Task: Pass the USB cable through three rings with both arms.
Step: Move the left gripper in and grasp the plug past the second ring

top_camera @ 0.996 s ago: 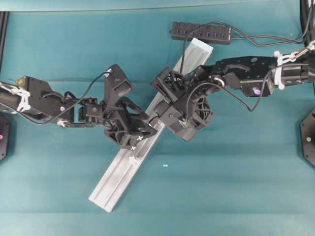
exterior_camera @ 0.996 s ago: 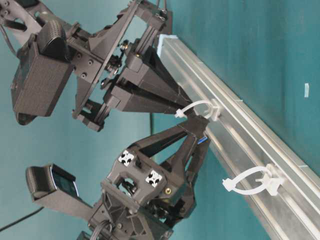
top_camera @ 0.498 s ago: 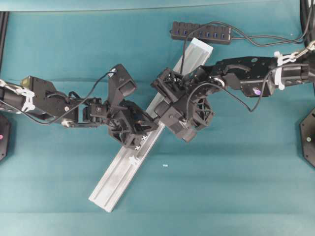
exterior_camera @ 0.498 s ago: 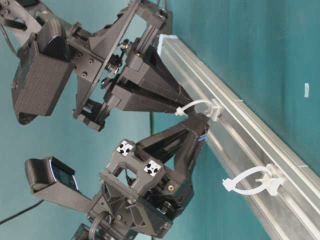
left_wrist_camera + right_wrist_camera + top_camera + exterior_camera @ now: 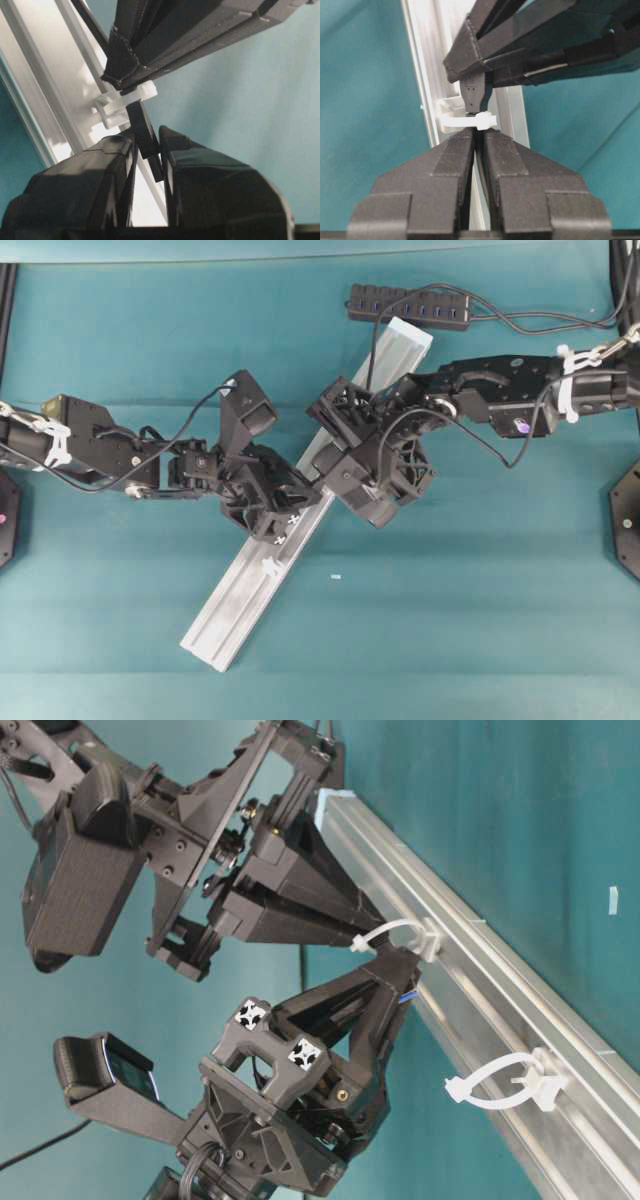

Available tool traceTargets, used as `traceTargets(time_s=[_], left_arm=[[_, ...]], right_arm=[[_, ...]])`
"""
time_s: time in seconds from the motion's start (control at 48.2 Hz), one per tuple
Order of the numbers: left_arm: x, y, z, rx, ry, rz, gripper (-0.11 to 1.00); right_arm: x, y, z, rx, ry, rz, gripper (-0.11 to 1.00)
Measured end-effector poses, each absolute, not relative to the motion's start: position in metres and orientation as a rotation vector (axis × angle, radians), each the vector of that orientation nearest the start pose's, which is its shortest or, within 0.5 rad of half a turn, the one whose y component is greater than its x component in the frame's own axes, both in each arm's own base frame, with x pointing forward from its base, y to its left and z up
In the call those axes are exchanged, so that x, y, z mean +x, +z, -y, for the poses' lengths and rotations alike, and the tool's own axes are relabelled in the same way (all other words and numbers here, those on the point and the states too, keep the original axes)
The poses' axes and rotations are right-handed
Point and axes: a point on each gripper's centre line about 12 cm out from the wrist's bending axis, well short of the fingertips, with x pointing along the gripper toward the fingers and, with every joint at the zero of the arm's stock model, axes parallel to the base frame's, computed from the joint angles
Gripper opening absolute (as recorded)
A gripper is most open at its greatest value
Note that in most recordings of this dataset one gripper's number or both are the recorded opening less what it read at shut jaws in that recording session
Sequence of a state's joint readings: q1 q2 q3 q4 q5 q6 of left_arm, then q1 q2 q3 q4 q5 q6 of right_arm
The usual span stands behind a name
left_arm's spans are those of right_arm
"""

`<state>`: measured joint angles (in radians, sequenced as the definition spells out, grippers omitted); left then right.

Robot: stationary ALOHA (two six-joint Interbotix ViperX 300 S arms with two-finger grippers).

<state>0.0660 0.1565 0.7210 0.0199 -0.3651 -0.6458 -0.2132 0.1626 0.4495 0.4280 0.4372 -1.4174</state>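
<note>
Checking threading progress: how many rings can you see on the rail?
2. One ring sits mid-rail, where the arms meet. The other ring is farther down, standing free. A third may be hidden under the right arm.

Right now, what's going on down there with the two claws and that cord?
Left end effector shut on USB plug, just through middle ring. Right end effector shut on the cable behind that ring. Next ring free. Nothing blocking.
</note>
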Motion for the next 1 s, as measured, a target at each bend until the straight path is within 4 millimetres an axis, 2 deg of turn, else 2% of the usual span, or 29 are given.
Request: traceTargets(time_s=[0.125, 0.208, 0.291, 0.436, 0.498, 0.706, 0.996], left_arm=[[0.4, 0.125, -0.026, -0.657, 0.223, -0.475, 0.15], [0.4, 0.125, -0.026, -0.681, 0.229, -0.473, 0.15], [0.4, 0.125, -0.026, -0.708, 0.236, -0.471, 0.15], [0.4, 0.125, -0.025, -0.73, 0.24, -0.469, 0.12], [0.4, 0.126, -0.026, -0.734, 0.242, -0.467, 0.13], [0.396, 0.124, -0.025, -0.748, 0.247, -0.473, 0.12], [0.381, 0.124, -0.021, -0.889, 0.283, -0.475, 0.11]], right_arm=[[0.409, 0.142, 0.068, -0.716, 0.453, -0.909, 0.09], [0.408, 0.141, 0.067, -0.707, 0.449, -0.912, 0.17], [0.407, 0.141, 0.067, -0.7, 0.443, -0.913, 0.33], [0.403, 0.14, 0.067, -0.692, 0.437, -0.917, 0.72], [0.402, 0.14, 0.067, -0.691, 0.434, -0.917, 0.81], [0.399, 0.15, 0.069, -0.711, 0.391, -0.88, 0.78], [0.399, 0.161, 0.064, -0.707, 0.363, -0.846, 0.77]])
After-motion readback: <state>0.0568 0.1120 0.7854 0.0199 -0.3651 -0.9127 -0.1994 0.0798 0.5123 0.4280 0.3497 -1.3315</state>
